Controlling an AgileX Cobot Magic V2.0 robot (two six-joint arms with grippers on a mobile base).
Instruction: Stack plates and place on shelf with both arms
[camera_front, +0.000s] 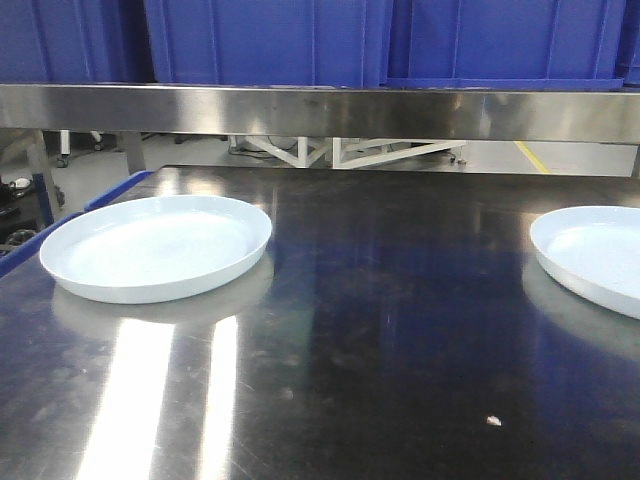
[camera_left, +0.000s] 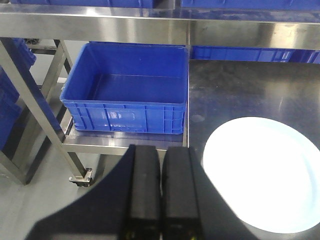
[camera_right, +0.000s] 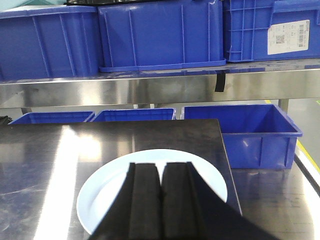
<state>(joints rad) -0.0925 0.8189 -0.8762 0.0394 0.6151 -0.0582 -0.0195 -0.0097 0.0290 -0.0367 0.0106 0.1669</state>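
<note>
Two white plates lie on the steel table. The left plate (camera_front: 155, 245) sits at the table's left side; it also shows in the left wrist view (camera_left: 262, 172), to the right of my left gripper (camera_left: 161, 150), which is shut and empty, above the table's left edge. The right plate (camera_front: 595, 255) is cut off by the right frame edge; in the right wrist view this plate (camera_right: 107, 187) lies under my right gripper (camera_right: 161, 167), which is shut and empty. Neither gripper shows in the front view. The shelf (camera_front: 320, 108) runs above the table's back.
Blue crates (camera_front: 270, 40) fill the shelf above the table. An open blue crate (camera_left: 127, 87) sits on a low rack left of the table. More blue crates (camera_right: 240, 132) stand beyond the table's far and right edges. A small white speck (camera_front: 493, 420) lies on the table.
</note>
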